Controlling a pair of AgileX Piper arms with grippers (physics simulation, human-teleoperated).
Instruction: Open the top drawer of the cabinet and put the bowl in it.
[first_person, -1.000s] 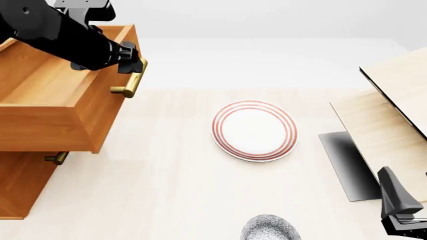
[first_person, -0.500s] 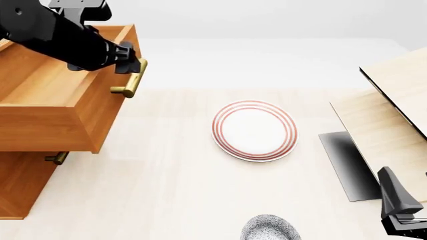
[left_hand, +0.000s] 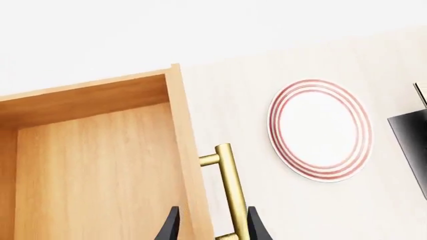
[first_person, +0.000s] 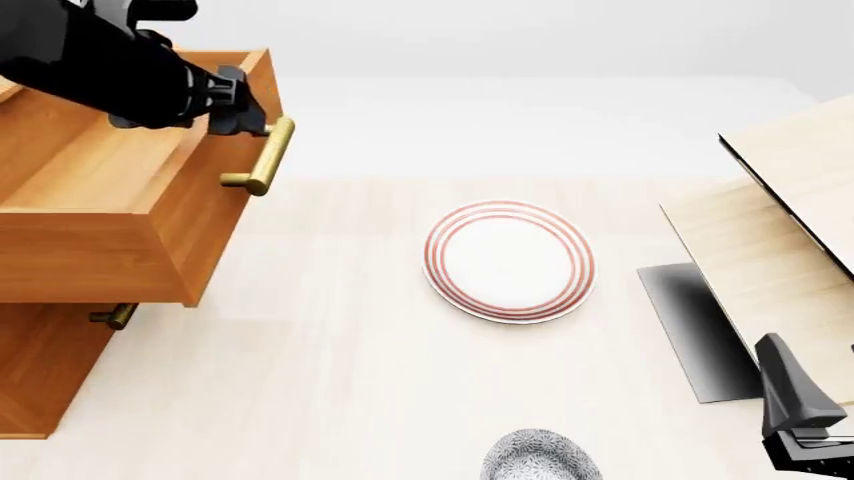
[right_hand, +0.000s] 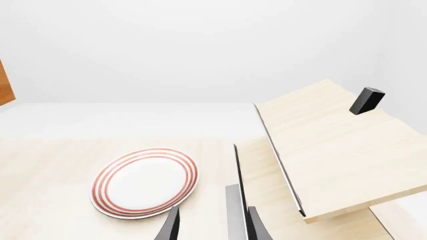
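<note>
The orange-brown cabinet (first_person: 40, 370) stands at the left with its top drawer (first_person: 107, 190) pulled out, showing a bare wood interior (left_hand: 93, 170). My left gripper (first_person: 251, 118) hovers just above the far end of the drawer's brass handle (first_person: 260, 155), open. In the left wrist view, the handle (left_hand: 230, 190) runs between its spread fingertips (left_hand: 172, 227) without being clamped. The speckled bowl (first_person: 538, 458) sits upright at the table's near edge, partly cut off. At the near right, my right gripper (first_person: 801, 420) is open and holds nothing, well right of the bowl.
A white plate with red rings (first_person: 510, 260) lies mid-table. A pale wood panel structure (first_person: 774, 250) with a dark grey slab (first_person: 694, 330) fills the right side. A lower drawer's brass handle (first_person: 114, 317) pokes out below the open drawer.
My left gripper has shifted slightly up and to the left over the brass handle. The drawer stays pulled out, and the right arm, bowl and plate have not moved.
</note>
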